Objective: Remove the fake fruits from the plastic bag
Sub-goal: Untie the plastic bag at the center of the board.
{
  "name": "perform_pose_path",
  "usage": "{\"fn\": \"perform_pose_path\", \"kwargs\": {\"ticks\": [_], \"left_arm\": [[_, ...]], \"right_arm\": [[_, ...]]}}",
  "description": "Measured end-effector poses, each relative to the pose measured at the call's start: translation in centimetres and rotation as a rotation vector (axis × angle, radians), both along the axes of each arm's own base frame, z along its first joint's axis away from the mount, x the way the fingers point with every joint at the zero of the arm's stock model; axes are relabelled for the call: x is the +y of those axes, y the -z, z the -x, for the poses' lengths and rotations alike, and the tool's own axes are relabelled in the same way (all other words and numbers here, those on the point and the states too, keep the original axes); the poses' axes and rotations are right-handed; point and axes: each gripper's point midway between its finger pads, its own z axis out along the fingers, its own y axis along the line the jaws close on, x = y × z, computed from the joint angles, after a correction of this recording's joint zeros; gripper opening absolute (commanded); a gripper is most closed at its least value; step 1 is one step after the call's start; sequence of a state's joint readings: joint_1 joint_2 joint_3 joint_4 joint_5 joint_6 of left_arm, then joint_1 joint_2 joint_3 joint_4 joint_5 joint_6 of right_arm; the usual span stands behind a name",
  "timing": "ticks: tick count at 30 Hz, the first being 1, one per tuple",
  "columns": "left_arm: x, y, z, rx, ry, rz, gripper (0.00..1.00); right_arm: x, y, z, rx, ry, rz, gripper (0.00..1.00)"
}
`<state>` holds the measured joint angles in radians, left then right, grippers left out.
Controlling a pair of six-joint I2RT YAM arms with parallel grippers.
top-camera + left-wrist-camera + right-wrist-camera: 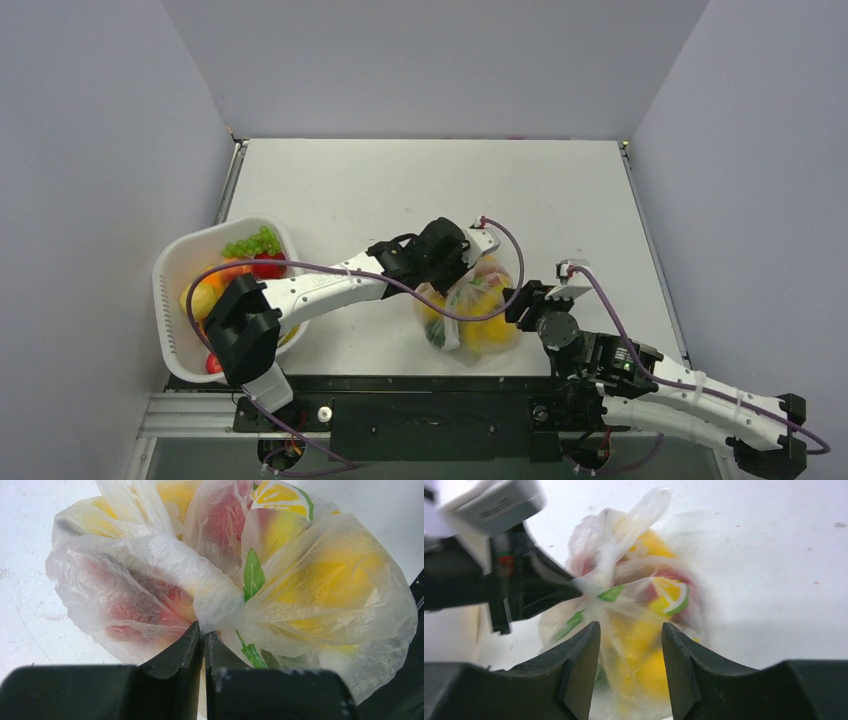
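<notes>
The transparent plastic bag (470,318) lies on the white table near the front edge, bunched and twisted at its top. Fake fruits show through the film: yellow ones (330,575), a red one (135,605), and a lemon slice print (669,592). My left gripper (466,262) is shut on the bag's twisted neck; in the left wrist view the gripper (204,630) pinches film. My right gripper (518,303) is open at the bag's right side. In the right wrist view it (630,630) straddles film and a yellow fruit (654,672), blurred.
A white oval basket (170,265) stands at the left edge holding green grapes (252,242) and red, orange and yellow toy fruits. The left arm crosses over its near rim. Grey walls close in the table on three sides.
</notes>
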<state>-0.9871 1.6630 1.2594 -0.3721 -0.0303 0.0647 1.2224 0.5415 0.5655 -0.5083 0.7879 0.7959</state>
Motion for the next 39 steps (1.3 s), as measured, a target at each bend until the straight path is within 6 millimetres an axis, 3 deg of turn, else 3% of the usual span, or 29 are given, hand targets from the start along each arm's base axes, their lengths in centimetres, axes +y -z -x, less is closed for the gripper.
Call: {"fn": "perform_pose_path", "kwargs": {"ticks": [3, 7, 19, 26, 32, 35, 39], "left_arm": [[0.2, -0.5, 0.1, -0.007, 0.0, 0.012, 0.0], [0.3, -1.2, 0.3, -0.013, 0.003, 0.031, 0.0], [0.6, -2.4, 1.3, -0.014, 0.028, 0.079, 0.0], [0.8, -3.1, 1.4, -0.024, 0.03, 0.096, 0.0], [0.8, -3.1, 1.5, -0.024, 0.03, 0.097, 0.0], [0.9, -3.0, 1.5, -0.024, 0.03, 0.095, 0.0], [1.0, -3.0, 1.5, -0.032, 0.026, 0.1, 0.0]], "right_arm": [[-1.8, 0.4, -1.2, 0.019, 0.072, 0.0, 0.47], [-2.3, 1.8, -2.0, 0.071, 0.081, 0.013, 0.51], [3.8, 4.0, -3.5, 0.179, -0.107, -0.029, 0.53], [5.8, 4.8, -4.0, 0.202, -0.158, -0.045, 0.4], [6.2, 5.7, -4.3, 0.222, -0.146, -0.038, 0.26], [6.3, 6.1, -4.5, 0.23, -0.139, -0.037, 0.15], [6.3, 6.1, -4.7, 0.233, -0.123, -0.048, 0.09]]}}
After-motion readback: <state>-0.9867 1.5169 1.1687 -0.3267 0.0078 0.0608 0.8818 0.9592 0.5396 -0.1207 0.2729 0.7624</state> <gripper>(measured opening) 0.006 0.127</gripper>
